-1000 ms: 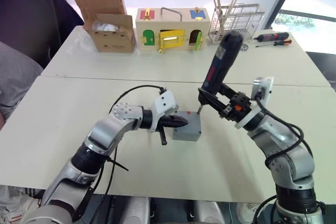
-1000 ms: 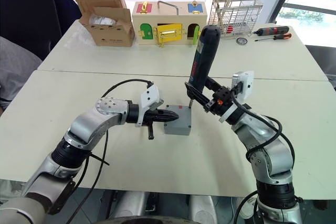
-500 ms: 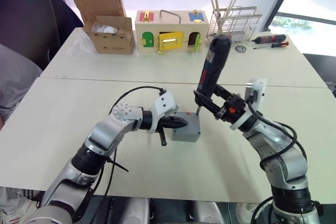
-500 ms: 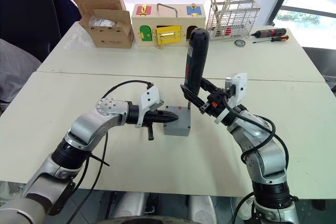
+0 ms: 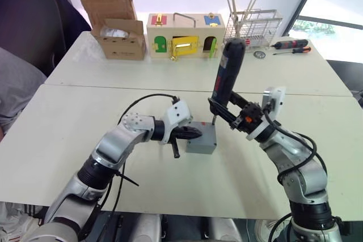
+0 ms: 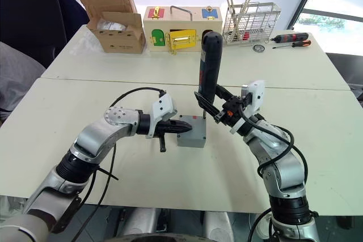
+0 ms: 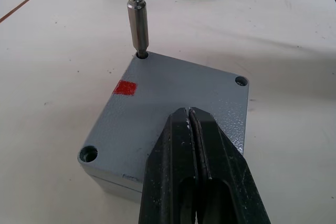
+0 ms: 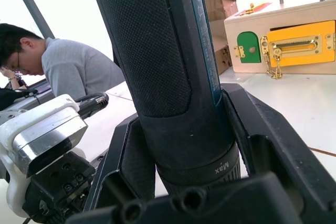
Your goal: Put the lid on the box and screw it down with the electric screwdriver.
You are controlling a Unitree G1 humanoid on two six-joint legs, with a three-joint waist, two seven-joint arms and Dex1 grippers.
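White tabletop [image 5: 68,123] carries the small square grey plastic box [image 5: 202,139] at frame centre, its flat grey lid [image 7: 173,108] seated on top. Left gripper [image 5: 195,134] rests on the lid, fingers [image 7: 210,171] pressed together, gripping nothing. Right gripper [image 5: 227,114] clamps the thick black cylindrical electric screwdriver [image 5: 225,75] near upright, its metal bit [image 7: 139,30] in a lid corner hole.
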